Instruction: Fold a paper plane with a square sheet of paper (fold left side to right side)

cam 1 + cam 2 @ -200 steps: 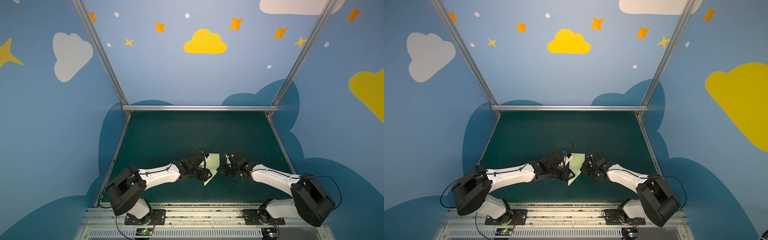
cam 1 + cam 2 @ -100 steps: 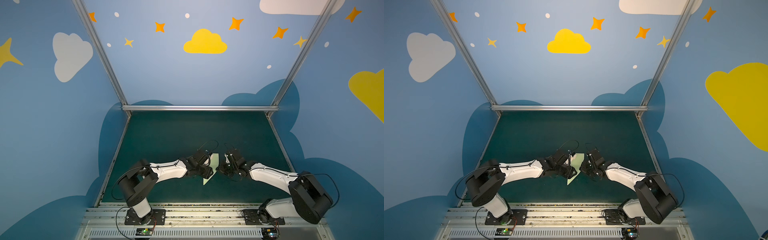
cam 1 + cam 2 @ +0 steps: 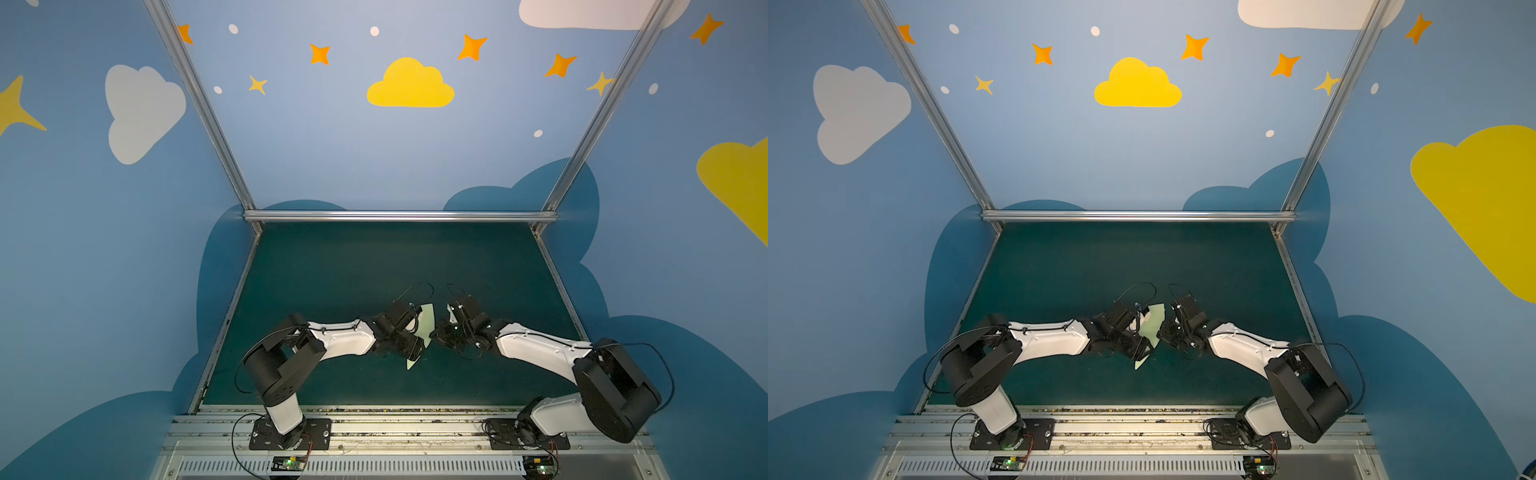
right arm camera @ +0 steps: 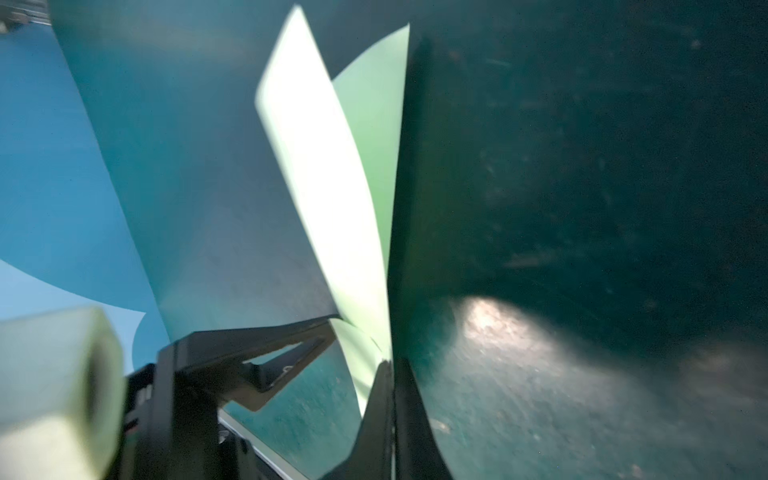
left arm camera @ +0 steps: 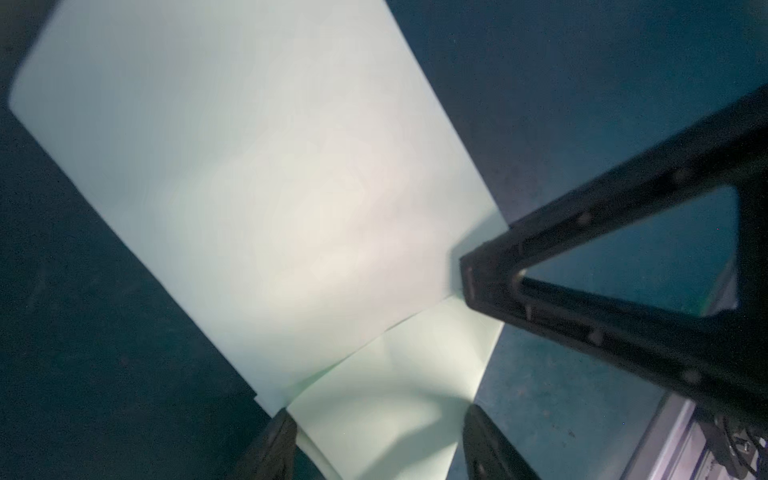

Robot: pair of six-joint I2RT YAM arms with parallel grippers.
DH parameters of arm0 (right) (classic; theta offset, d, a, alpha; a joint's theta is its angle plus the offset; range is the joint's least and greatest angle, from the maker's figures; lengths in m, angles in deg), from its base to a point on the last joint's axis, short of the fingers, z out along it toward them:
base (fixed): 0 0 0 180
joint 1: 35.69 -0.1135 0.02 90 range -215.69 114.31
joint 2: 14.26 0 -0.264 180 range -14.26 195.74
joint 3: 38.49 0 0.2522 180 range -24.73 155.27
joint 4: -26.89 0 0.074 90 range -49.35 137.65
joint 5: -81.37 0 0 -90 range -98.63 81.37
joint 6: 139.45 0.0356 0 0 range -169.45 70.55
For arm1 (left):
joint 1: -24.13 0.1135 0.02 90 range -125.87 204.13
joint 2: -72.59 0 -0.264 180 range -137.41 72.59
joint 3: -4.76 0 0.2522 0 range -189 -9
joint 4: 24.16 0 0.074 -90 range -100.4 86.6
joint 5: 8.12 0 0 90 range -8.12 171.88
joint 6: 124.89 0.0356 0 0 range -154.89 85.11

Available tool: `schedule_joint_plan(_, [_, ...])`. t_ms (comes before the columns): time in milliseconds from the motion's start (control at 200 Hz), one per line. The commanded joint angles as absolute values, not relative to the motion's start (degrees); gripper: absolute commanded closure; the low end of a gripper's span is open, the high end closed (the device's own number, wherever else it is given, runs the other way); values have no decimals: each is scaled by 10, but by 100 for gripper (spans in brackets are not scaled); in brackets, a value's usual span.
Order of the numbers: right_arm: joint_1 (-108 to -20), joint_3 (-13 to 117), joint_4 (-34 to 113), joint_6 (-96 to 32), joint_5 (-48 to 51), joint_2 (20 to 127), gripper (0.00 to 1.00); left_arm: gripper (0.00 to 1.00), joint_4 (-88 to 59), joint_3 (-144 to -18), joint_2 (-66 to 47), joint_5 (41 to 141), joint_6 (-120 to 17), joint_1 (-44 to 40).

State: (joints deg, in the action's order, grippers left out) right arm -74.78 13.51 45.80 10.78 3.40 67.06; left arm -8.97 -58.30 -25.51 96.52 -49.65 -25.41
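Dark green counter (image 3: pixel 374 257) inside blue walls (image 3: pixel 104 270) (clouds (image 3: pixel 409 85), stars (image 3: pixel 471 47) painted on). Toward its front middle sits a part-folded sheet of paper (image 3: pixel 427 322), right pincer (image 4: pixel 390 374) clamped on one edge, left pincer (image 5: pixel 380 432) parted, covering its middle.

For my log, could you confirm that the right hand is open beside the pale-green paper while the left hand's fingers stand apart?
Not quite: the right hand is shut, pinching the edge of the pale-green paper, as the right wrist view shows. The left hand does have its fingers apart.
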Motion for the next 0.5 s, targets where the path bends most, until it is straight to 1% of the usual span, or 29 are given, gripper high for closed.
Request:
schedule_joint_plan(0, [-747, 152, 460, 106, 36, 675, 100, 34, -100, -565, -222, 951, -493, -256])
schedule_joint_plan(40, [-748, 152, 461, 106, 35, 674, 100, 33, -104, -556, -207, 945, -497, -259])
schedule_joint_plan(60, [-748, 152, 462, 107, 35, 673, 100, 33, -105, -552, -199, 922, -499, -261])
schedule_joint_plan(165, [-748, 152, 464, 108, 32, 670, 100, 33, -109, -529, -156, 875, -502, -274])
schedule_joint_plan(310, [-749, 156, 467, 108, 32, 672, 100, 37, -113, -506, -111, 826, -504, -296])
schedule_joint_plan(410, [-749, 159, 466, 109, 33, 675, 100, 39, -116, -505, -103, 819, -500, -310])
schedule_joint_plan(496, [-749, 160, 465, 111, 34, 677, 100, 39, -118, -510, -116, 818, -494, -322])
